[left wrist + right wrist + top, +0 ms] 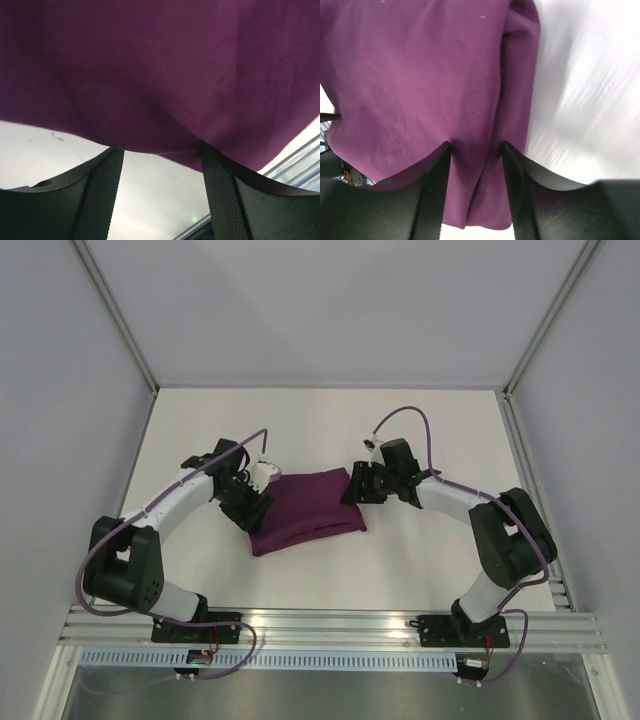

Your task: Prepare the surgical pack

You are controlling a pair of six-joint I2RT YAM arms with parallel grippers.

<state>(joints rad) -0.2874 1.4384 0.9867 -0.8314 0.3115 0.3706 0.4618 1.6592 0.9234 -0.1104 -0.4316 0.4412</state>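
Purple pack (308, 512), shown as a folded bundle at the middle of the table (420, 430); no tray or instrument is exposed. The left gripper (254, 504) is placed at the bundle's left end, jaws apart, nothing clasped. The right gripper (353, 486) is placed at the right end, jaws parted astride a cloth fold, which is not pinched. Wrapping is judged nearly complete; at most some tidying is left.

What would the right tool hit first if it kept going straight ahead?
The purple cloth bundle. It lies directly ahead of the right tool, whose open tips sit at its edge, possibly touching it.
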